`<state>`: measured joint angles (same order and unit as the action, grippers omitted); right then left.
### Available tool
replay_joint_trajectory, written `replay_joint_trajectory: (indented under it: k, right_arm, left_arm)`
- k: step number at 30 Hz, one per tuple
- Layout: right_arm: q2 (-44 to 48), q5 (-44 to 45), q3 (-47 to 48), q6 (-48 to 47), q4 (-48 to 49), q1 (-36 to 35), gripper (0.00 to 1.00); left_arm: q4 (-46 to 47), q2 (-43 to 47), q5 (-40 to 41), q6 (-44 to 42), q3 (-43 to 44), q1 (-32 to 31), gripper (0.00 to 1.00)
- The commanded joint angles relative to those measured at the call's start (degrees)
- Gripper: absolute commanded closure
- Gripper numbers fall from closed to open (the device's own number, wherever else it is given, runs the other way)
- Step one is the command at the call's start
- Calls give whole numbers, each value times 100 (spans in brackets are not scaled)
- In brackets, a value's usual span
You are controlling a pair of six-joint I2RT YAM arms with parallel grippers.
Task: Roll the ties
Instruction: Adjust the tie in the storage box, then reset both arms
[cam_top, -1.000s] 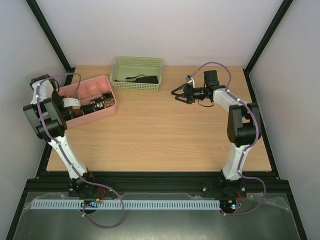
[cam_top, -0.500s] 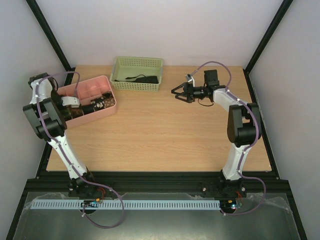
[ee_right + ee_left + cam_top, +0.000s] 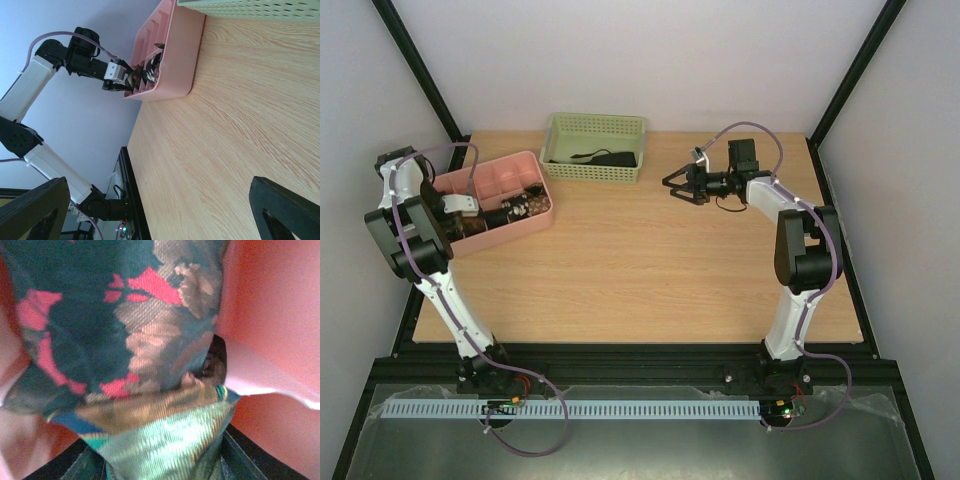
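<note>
Pale wooden table point(image 3: 650, 270) stands between bare lilac walls point(image 3: 620, 60). At ten o'clock the pink tray point(image 3: 490, 163) holds coiled ties point(image 3: 532, 203), and the left gripper point(image 3: 510, 213) reaches in among them. Mottled tie fabric point(image 3: 140, 340) fills its wrist view and is gripped between the fingers. At twelve o'clock a dark tie point(image 3: 605, 158) lies in the green basket point(image 3: 590, 172). At one o'clock the right gripper point(image 3: 668, 188) gapes wide above bare wood.

White arm links point(image 3: 457, 310), black joints point(image 3: 805, 250), looping purple cables point(image 3: 755, 128), black right pincer point(image 3: 670, 190).
</note>
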<state>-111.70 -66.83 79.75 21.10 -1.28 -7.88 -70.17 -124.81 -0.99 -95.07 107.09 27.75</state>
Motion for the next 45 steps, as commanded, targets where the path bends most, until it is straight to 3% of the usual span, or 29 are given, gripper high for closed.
replay_joint_trajectory:
  k: [1, 5, 8, 11, 14, 30, 35, 39, 45]
  right_arm:
    - [-34, -64, 0, 35, 29, -15, 1]
    - [-42, -56, 86, -125, -171, -13, 1]
    - [-44, -48, 157, -278, -344, -20, 1]
    - [-29, -31, 157, -297, -364, -18, 2]
    - [-32, -23, 199, -317, -368, -15, 1]
    - [-261, 330, 1482, -1304, -1434, 86, 1]
    - [-255, 710, 1923, -1485, -1634, 229, 1]
    - [-138, 1349, 2227, -1643, -1795, 360, 1]
    - [210, 2077, 2285, -1769, -1947, 867, 1]
  left_arm:
    - [187, -34, -166, 76, -529, -56, 52]
    - [371, -64, 44, 131, -719, -47, 46]
    - [357, -2, -62, 211, -529, 29, 28]
    - [276, 125, -111, 211, -362, 79, 18]
    - [235, 287, -162, 165, -260, 107, 2]
    - [638, 1461, -1143, 712, 614, 95, 0]
    - [1511, 1750, -1254, 2089, 759, -178, 1]
    - [2663, 1873, -1292, 3945, 909, -547, 1]
    - [3393, 1734, -1094, 5965, 848, -1762, 1]
